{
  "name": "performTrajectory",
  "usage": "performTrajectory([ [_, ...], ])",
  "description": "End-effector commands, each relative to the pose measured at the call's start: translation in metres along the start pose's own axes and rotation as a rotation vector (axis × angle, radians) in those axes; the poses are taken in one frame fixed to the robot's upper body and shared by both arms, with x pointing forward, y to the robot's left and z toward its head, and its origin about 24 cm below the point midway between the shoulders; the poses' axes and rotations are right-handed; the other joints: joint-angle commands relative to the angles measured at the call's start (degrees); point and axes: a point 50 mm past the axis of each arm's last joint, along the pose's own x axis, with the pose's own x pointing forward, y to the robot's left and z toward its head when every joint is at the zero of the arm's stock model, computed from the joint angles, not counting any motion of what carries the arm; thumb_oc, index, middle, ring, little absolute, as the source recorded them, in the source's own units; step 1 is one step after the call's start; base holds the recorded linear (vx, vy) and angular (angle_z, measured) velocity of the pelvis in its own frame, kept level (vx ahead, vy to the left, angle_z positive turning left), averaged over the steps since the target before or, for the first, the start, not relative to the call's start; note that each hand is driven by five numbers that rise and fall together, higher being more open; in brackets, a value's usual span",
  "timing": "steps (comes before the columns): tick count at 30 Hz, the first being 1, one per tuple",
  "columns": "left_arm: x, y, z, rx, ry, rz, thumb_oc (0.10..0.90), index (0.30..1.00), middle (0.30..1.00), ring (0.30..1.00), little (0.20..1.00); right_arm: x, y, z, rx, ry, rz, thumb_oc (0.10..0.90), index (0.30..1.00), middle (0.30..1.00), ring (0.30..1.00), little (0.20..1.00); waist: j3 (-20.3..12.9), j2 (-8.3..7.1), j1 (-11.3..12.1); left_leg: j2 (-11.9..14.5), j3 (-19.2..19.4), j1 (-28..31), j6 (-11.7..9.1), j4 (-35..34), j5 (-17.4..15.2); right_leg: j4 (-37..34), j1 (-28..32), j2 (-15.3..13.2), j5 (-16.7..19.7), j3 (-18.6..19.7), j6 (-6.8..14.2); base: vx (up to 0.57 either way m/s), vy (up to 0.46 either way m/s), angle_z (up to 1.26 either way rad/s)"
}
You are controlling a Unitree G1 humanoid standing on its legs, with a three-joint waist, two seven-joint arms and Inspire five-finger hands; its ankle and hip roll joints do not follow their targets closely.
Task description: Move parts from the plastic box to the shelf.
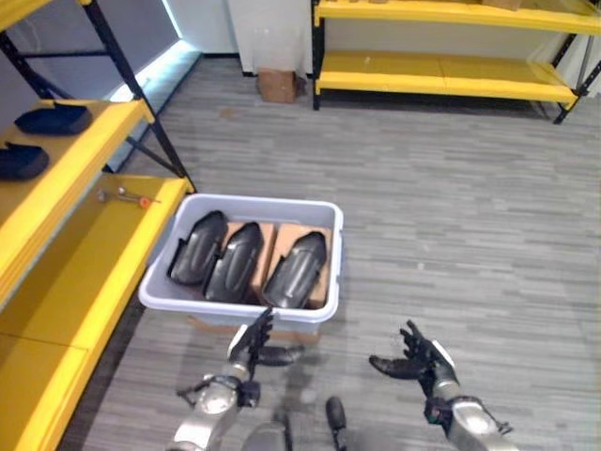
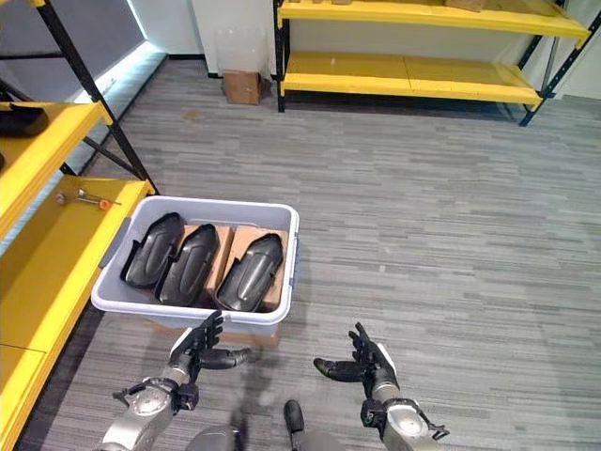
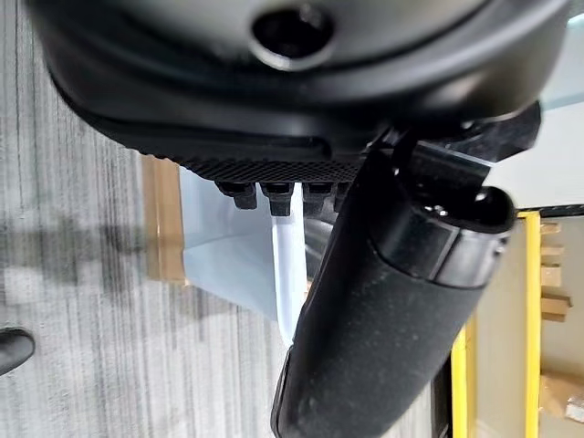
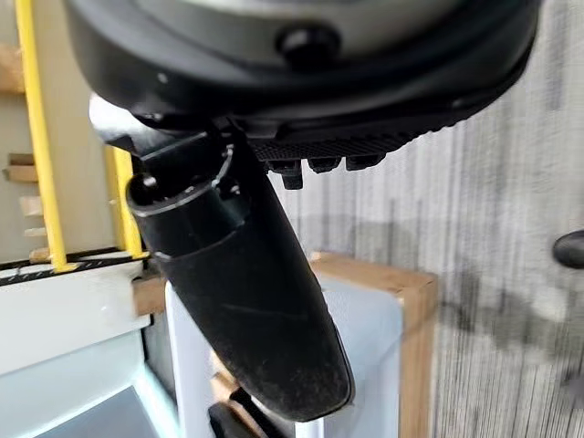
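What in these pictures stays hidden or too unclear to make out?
- Under the three black moulded parts in the grey plastic box: hidden by the parts, left eye view.
- Small tools on the yellow shelf: too small to identify.
- Left wrist view: the left hand blocks most of the box.
- The right hand likewise, right wrist view.

The plastic box (image 1: 242,299) stands on a cardboard box just beside the yellow shelf (image 1: 89,258), and three black parts (image 1: 246,260) fill its inside side by side. Bare floor (image 1: 451,235) lies open to its right. On the shelf only a small tool (image 1: 127,196) lies near the box.
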Motion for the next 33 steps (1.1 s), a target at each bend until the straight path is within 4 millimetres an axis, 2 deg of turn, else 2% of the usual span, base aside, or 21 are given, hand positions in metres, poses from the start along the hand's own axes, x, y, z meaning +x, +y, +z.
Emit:
performTrajectory([
  [1,-0.006,-0.001,0.027,-0.016,-0.183,-0.004,0.9,1.0,1.0,1.0,1.0,-0.001,-0.004,0.041,0.023,-0.211,0.017,0.9,1.0,1.0,1.0,1.0,-5.5,2.01,1.4,-3.1,0.1,2.5,3.3,-2.9,9.2,9.2,4.0,-1.2,-7.4,7.7,5.1,0.21,0.297,-0.54],
  [2,-0.006,-0.001,0.027,-0.017,-0.183,-0.006,0.9,1.0,1.0,1.0,1.0,-0.001,-0.002,0.039,0.024,-0.202,0.026,0.9,1.0,1.0,1.0,1.0,-6.3,2.5,1.2,-3.2,1.1,2.6,2.5,-2.9,9.1,8.7,4.7,-1.8,-7.4,8.3,5.6,0.21,0.338,-0.94],
  [3,-0.007,0.0,0.03,-0.012,-0.199,-0.01,0.9,1.0,1.0,1.0,1.0,-0.001,0.0,0.039,0.022,-0.198,0.033,0.9,1.0,1.0,1.0,1.0,-7.2,2.88,1.5,-4.7,2.4,3.6,2.7,-2.9,8.4,7.0,5.7,-4.0,-6.7,8.0,6.6,0.28,0.447,-0.87],
  [8,-0.009,0.006,0.033,0.005,-0.213,-0.001,0.9,1.0,1.0,1.0,1.0,-0.001,0.004,0.039,0.017,-0.197,0.058,0.9,1.0,1.0,1.0,1.0,-7.4,2.1,2.3,-6.9,4.7,4.0,3.9,-0.5,5.9,4.6,7.2,-8.0,-4.9,8.4,9.0,0.11,0.201,-0.26],
  [11,-0.009,0.014,0.037,0.019,-0.227,0.02,0.9,1.0,1.0,1.0,1.0,0.003,0.01,0.042,0.017,-0.201,0.073,0.9,1.0,1.0,1.0,1.0,-7.3,1.17,3.5,-9.6,6.5,0.9,5.7,6.8,1.0,2.4,6.3,-12.3,-2.0,8.7,11.6,0.07,0.309,-0.03],
  [17,-0.012,0.025,0.039,0.045,-0.23,0.057,0.9,1.0,1.0,1.0,1.0,0.006,0.016,0.05,0.029,-0.231,0.085,0.9,1.0,1.0,1.0,1.0,-7.5,1.03,4.5,-13.3,7.4,-0.9,8.6,9.7,-3.3,2.7,3.7,-16.9,4.4,8.6,13.9,0.05,0.255,-0.04],
  [18,-0.013,0.033,0.042,0.05,-0.24,0.09,0.9,1.0,1.0,1.0,1.0,0.009,0.023,0.057,0.034,-0.258,0.103,0.9,1.0,1.0,1.0,1.0,-6.6,1.35,5.2,-12.7,9.1,-0.1,9.2,8.8,-3.9,6.4,0.3,-16.0,5.0,5.5,13.0,0.01,0.188,-0.11],
  [19,-0.013,0.033,0.042,0.05,-0.241,0.091,0.9,1.0,1.0,1.0,1.0,0.009,0.023,0.057,0.034,-0.258,0.104,0.9,1.0,1.0,1.0,1.0,-6.7,1.36,5.3,-12.6,9.2,-0.3,9.2,8.7,-3.7,6.5,0.0,-15.9,5.1,5.6,13.0,-0.06,0.197,-0.26],
  [20,-0.014,0.038,0.045,0.047,-0.247,0.111,0.9,1.0,1.0,1.0,1.0,0.011,0.027,0.06,0.034,-0.269,0.117,0.9,1.0,1.0,1.0,1.0,-6.0,1.59,6.1,-12.2,11.2,0.9,9.0,7.0,-4.0,6.8,-1.7,-15.5,3.6,-3.6,11.9,-0.04,0.096,-0.43],
  [21,-0.014,0.038,0.045,0.047,-0.247,0.112,0.9,1.0,1.0,1.0,1.0,0.011,0.027,0.06,0.034,-0.269,0.117,0.9,1.0,1.0,1.0,1.0,-6.0,1.61,6.0,-12.2,11.1,0.9,9.0,7.0,-4.0,6.8,-1.6,-15.5,3.5,-3.8,11.9,0.01,0.222,-0.78],
  [22,-0.014,0.039,0.041,0.035,-0.236,0.111,0.9,1.0,1.0,1.0,1.0,0.012,0.032,0.058,0.044,-0.257,0.145,0.9,1.0,1.0,1.0,1.0,-5.8,1.39,5.0,-12.6,12.7,3.0,8.9,5.0,-3.3,7.0,-2.7,-9.6,0.2,-5.1,11.3,0.07,0.153,-0.74],
  [23,-0.014,0.038,0.041,0.036,-0.237,0.107,0.9,1.0,1.0,1.0,1.0,0.012,0.033,0.057,0.043,-0.251,0.153,0.9,1.0,1.0,1.0,1.0,-5.8,1.2,4.9,-12.8,13.3,3.7,8.9,4.1,-2.9,7.0,-3.7,-7.5,-0.5,-5.2,10.7,0.07,0.154,-0.68],
  [24,-0.014,0.038,0.041,0.036,-0.237,0.107,0.9,1.0,1.0,1.0,1.0,0.012,0.033,0.057,0.042,-0.251,0.153,0.9,1.0,1.0,1.0,1.0,-5.7,1.21,5.0,-12.8,13.3,3.8,8.9,4.0,-2.9,7.2,-3.7,-7.4,-0.6,-5.1,10.7,0.03,0.058,-0.45],
  [26,-0.014,0.037,0.04,0.034,-0.23,0.105,0.9,1.0,1.0,1.0,1.0,0.012,0.034,0.058,0.044,-0.255,0.163,0.9,1.0,1.0,1.0,1.0,-5.1,0.89,5.0,-13.2,14.2,5.6,8.7,2.8,-2.6,6.3,-3.4,-4.8,-1.8,-8.2,8.3,0.07,0.029,-0.46],
  [28,-0.014,0.033,0.036,0.032,-0.217,0.089,0.9,1.0,1.0,1.0,1.0,0.011,0.033,0.056,0.06,-0.246,0.158,0.9,1.0,1.0,1.0,1.0,-4.9,1.02,4.7,-13.4,13.9,7.0,8.3,2.3,-2.2,4.6,-1.5,-4.8,-1.7,-7.3,7.7,0.1,-0.016,-0.16],
  [29,-0.015,0.03,0.033,0.011,-0.211,0.082,0.9,1.0,1.0,1.0,1.0,0.011,0.032,0.055,0.074,-0.242,0.158,0.9,1.0,1.0,1.0,1.0,-5.3,1.12,3.9,-13.2,13.2,8.5,7.9,0.6,-1.6,4.2,-0.9,-2.5,-1.8,-2.2,7.6,0.1,-0.039,0.08],
  [33,-0.017,0.024,0.024,0.0,-0.182,0.061,0.9,1.0,1.0,1.0,1.0,0.008,0.021,0.051,0.078,-0.226,0.115,0.9,1.0,1.0,1.0,1.0,-6.6,1.67,4.1,-13.7,11.5,10.9,7.9,-2.2,-0.6,2.1,1.4,-2.5,-1.1,-3.5,7.3,0.13,-0.081,0.13],
])
